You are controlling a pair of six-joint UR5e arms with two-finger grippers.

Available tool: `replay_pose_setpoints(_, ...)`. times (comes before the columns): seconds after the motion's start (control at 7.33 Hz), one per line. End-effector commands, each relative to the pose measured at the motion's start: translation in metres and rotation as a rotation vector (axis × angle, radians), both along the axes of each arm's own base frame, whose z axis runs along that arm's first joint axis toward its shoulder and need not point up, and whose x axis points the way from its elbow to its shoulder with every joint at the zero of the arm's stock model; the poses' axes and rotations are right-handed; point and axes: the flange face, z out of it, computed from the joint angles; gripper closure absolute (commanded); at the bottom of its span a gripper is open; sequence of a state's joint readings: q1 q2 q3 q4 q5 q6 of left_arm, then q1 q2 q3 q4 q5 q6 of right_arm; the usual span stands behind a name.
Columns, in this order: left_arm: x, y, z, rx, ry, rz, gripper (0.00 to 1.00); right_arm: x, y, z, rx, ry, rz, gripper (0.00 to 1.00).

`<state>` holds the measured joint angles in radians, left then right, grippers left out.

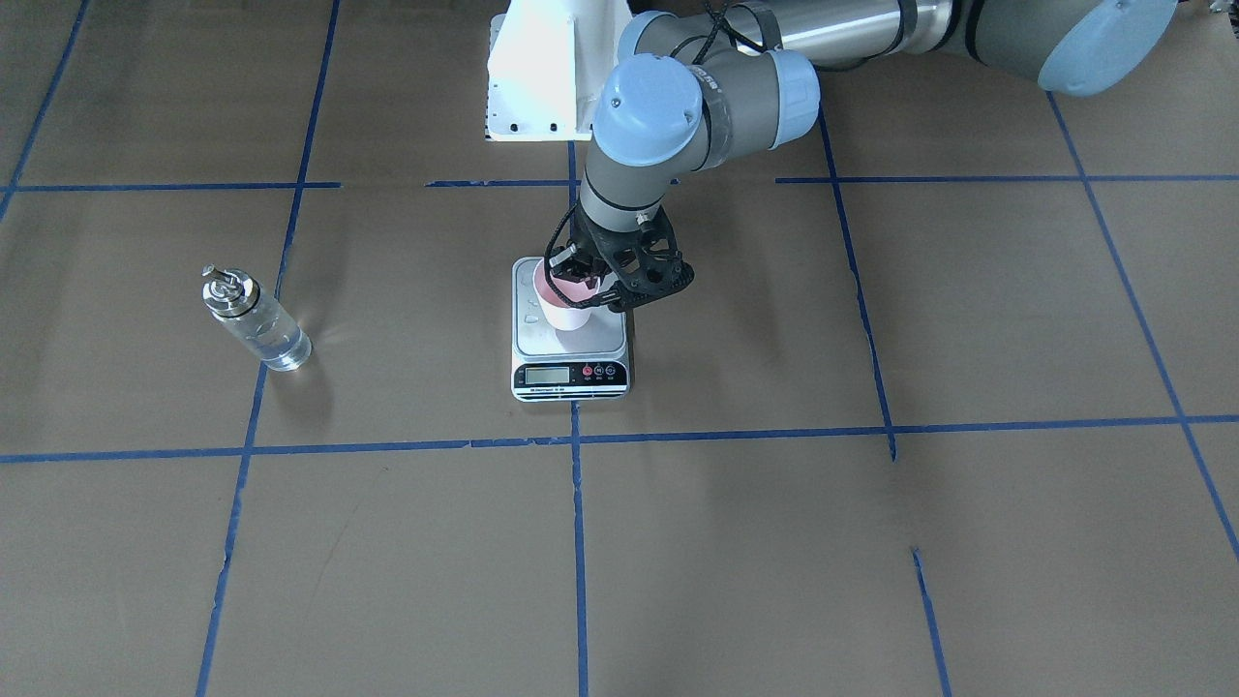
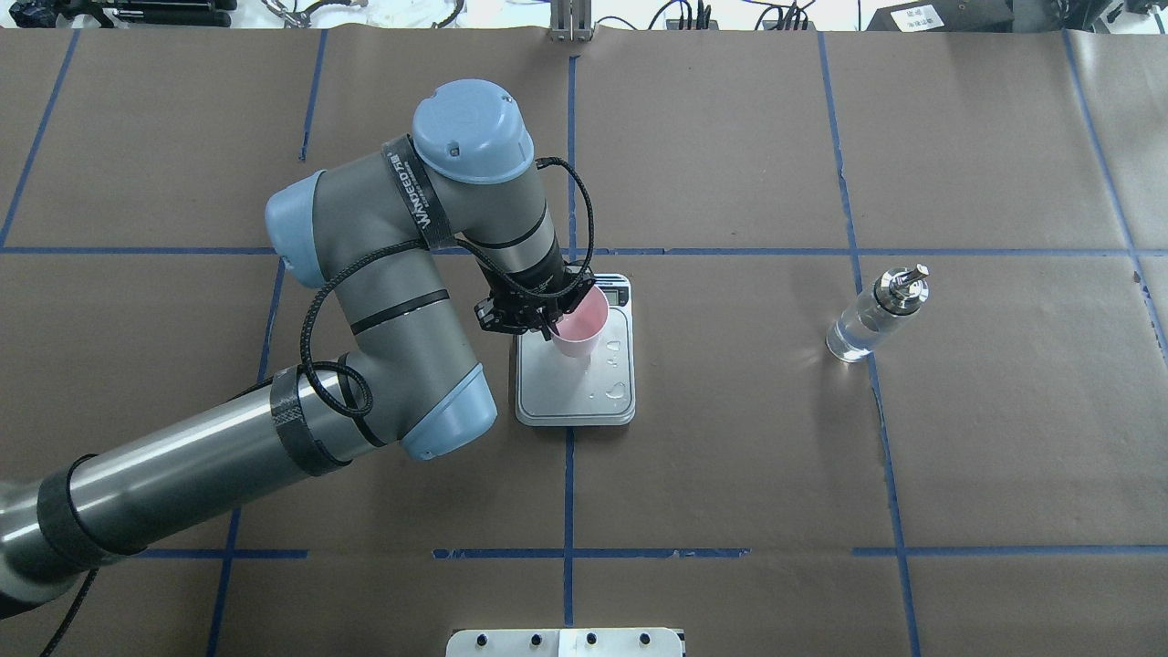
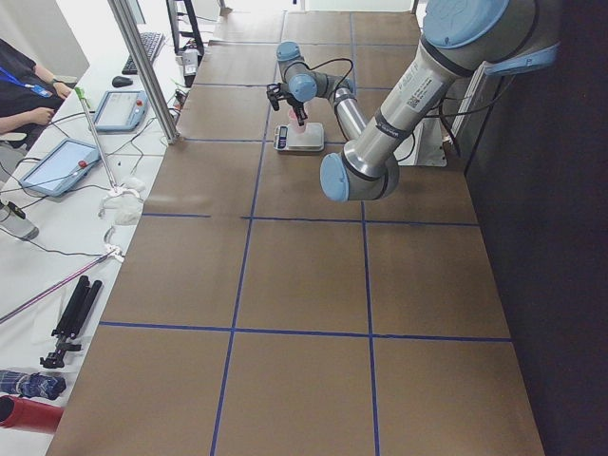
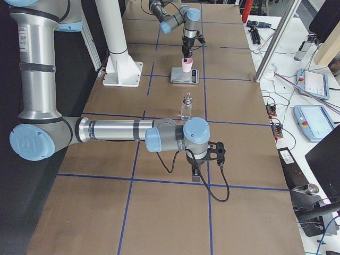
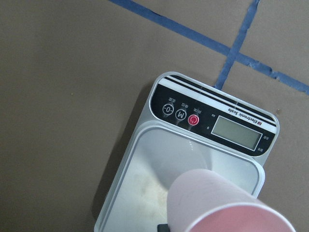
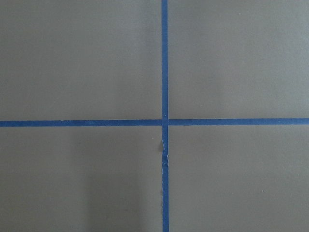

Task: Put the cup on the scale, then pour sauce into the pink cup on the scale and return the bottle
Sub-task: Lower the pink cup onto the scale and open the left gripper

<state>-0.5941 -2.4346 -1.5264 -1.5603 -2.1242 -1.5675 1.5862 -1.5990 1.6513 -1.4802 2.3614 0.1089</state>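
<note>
Pink cup [image 2: 579,330]: you have one. It is small and tapered, pale pink inside and whitish-pink outside. It hangs tilted over the scale's platform and is narrower than it. Whether its base touches the metal cannot be told.
Scale [image 2: 584,401]: one, flat and rectangular, at mid-bench. It has a silver platform with droplets [image 2: 617,389] on it, and a black strip with one LCD [image 5: 237,132] and three round buttons, one of them red.
Bottle [image 2: 871,315]: one, clear glass with a silver pourer cap. It stands upright, well apart from the scale, on the robot's right.
Sauce [image 1: 276,344]: clear and colourless, low in the bottle.
Left end effector [image 2: 547,319]: clamped on the cup's rim.
Right end effector [image 4: 196,172]: it points down over a blue tape cross, away from everything. You cannot tell whether its fingers are apart or together.
Bench [image 2: 730,474]: brown paper with a blue tape grid.
</note>
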Motion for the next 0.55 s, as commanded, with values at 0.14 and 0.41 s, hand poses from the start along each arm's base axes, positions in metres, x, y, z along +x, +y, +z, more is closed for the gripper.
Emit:
replay_pose_setpoints(0.14,0.01,0.011,0.0072,-0.003,-0.008,0.022,1.0,-0.0007,-0.0004,0.0001,0.0,0.001,-0.002,0.0)
replay_pose_setpoints(0.41,0.01,0.011,0.0082,0.003,-0.007,0.027,0.91,-0.0008,-0.0003,0.0,0.0,-0.001,-0.002,0.0)
